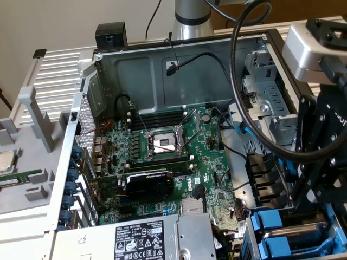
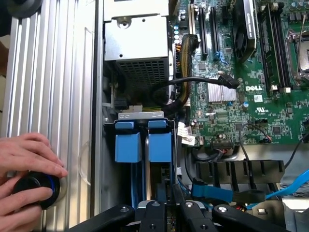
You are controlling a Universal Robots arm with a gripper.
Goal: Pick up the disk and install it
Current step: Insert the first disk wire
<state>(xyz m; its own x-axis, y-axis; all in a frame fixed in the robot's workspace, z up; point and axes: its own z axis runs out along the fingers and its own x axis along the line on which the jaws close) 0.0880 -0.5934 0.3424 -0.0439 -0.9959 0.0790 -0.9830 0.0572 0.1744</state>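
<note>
The disk (image 2: 159,145) stands on edge in the drive bay at the case's corner, its bright blue carrier end facing the wrist camera and its silver edge running back to my gripper (image 2: 166,203). The black fingers (image 2: 153,209) sit close together beside that edge, with no disk between them. Another blue carrier (image 2: 128,141) stands in the slot right beside it. In the exterior view my gripper (image 1: 306,208) hangs at the right over the blue carriers (image 1: 271,223) in the bay.
A person's hand (image 2: 24,159) rests on a black knob (image 2: 34,189) on the ribbed aluminium table. The power supply (image 2: 137,53) borders the bay, and the motherboard (image 1: 162,151) fills the case floor. A thick black cable (image 1: 241,108) loops over the case, and a blue cable (image 2: 207,189) lies nearby.
</note>
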